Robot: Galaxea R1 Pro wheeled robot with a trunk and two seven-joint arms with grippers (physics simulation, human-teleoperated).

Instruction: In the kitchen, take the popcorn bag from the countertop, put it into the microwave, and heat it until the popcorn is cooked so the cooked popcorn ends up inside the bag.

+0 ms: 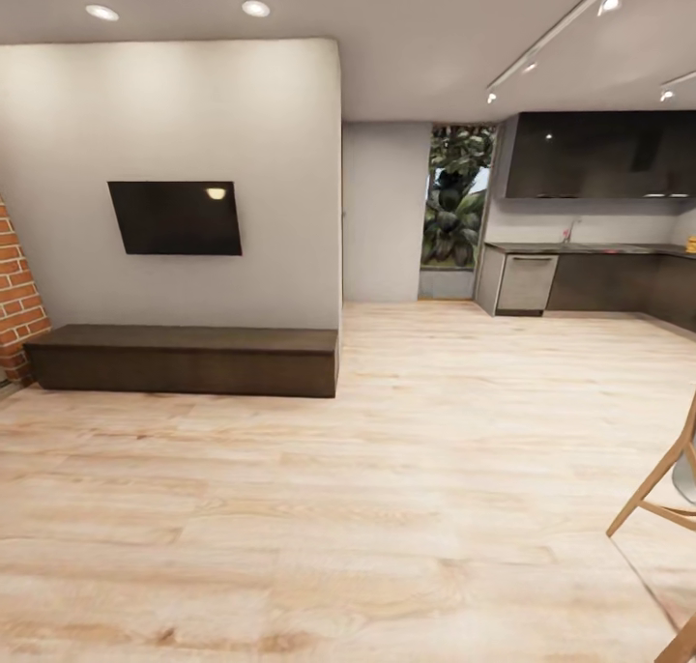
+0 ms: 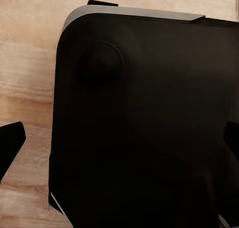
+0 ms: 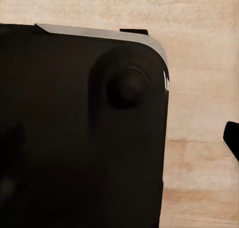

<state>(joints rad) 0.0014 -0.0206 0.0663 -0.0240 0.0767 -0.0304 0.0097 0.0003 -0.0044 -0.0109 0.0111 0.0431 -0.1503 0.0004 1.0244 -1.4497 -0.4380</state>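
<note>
Wood floor [image 1: 387,508] stretches toward the far countertop [image 1: 590,248].

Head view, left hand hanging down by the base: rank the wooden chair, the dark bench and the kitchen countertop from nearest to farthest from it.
1. Chair: right edge, closest to the robot.
2. Bench: left, midway across the floor.
3. Countertop: far right, at the room's back.
</note>
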